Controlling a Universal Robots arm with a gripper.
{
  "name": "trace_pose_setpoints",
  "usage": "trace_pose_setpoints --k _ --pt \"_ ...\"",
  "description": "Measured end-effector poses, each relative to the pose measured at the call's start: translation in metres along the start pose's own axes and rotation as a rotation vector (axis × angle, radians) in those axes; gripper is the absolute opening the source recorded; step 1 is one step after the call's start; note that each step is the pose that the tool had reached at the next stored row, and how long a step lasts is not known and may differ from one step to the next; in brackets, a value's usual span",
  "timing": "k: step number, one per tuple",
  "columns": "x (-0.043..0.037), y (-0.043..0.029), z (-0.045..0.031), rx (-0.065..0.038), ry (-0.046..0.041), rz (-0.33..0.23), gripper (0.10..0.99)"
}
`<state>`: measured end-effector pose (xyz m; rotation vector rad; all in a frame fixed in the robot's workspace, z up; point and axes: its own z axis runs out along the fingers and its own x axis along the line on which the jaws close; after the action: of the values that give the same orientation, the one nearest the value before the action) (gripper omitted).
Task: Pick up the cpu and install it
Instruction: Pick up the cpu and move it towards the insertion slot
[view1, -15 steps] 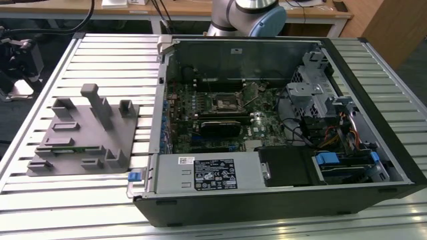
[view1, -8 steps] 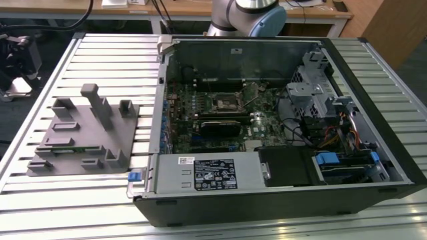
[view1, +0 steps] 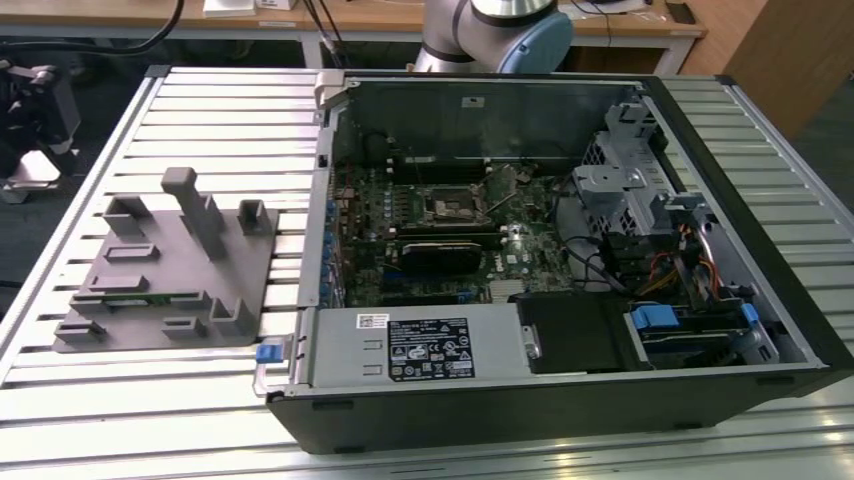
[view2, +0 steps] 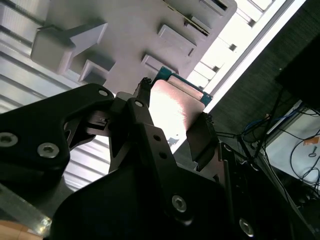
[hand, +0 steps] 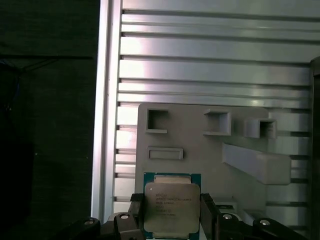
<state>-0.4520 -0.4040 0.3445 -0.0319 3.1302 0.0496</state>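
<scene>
We see the cpu (hand: 171, 205) caught between the 2 dark fingers (view2: 198, 140) of the claw (view2: 175, 100). Its silvery lid faces the first wrist view's camera and a thin green rim shows around it. The claw is clenched on the chip, with 1 finger pressed against each of 2 opposite sides. The chip hangs over the grey holder plate (hand: 200, 150), above the part of the plate that lies towards the table's edge on the exterior view's left. It looks lifted off the plate rather than seated in it, well above the table top.

We judge the pick-up as done. The install is not done: the dark framed socket (view1: 447, 205) sits on the board inside the open computer case (view1: 747, 250), well apart from the holder plate, and we see no silvery chip in it. Whether its frame is open we cannot tell.

The holder plate lies close to that left edge of the table (view1: 227, 110), with dark floor just beyond, so there is little margin on that side. Several posts (view1: 200, 215) stand up from the plate. A strip of bare slats runs between the plate and the case. The case's near wall rises beside that strip. Inside the case, the socket is hemmed in by a drive cage (view1: 627, 180) and loose cables (view1: 667, 270) towards the table's edge on the exterior view's right.
</scene>
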Motion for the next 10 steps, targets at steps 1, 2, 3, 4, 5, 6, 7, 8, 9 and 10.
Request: trace_pose_setpoints --k 1,2,3,4,5,6,7,8,9,10 --pt "0.0 0.0 -0.0006 0.0 0.0 0.0 0.541" --pt "0.0 0.0001 -0.0012 0.0 0.0 0.0 0.541" --pt "0.0 0.0001 -0.0019 0.0 0.0001 0.0 0.541" --pt "0.0 0.0001 -0.0025 0.0 0.0 0.0 0.541" --pt "0.0 0.0001 -0.0033 0.0 0.0001 0.0 0.541" --pt "-0.0001 0.0002 -0.0042 0.0 0.0001 0.0 0.541" --pt "-0.0001 0.0002 -0.0052 0.0 0.0001 0.0 0.541" --pt "-0.0001 0.0003 -0.0061 0.0 0.0 0.0 0.541" --pt "-0.0001 0.0004 -0.0073 0.0 0.0001 0.0 0.541" --pt "-0.0001 0.0004 -0.0084 0.0 0.0001 0.0 0.541"
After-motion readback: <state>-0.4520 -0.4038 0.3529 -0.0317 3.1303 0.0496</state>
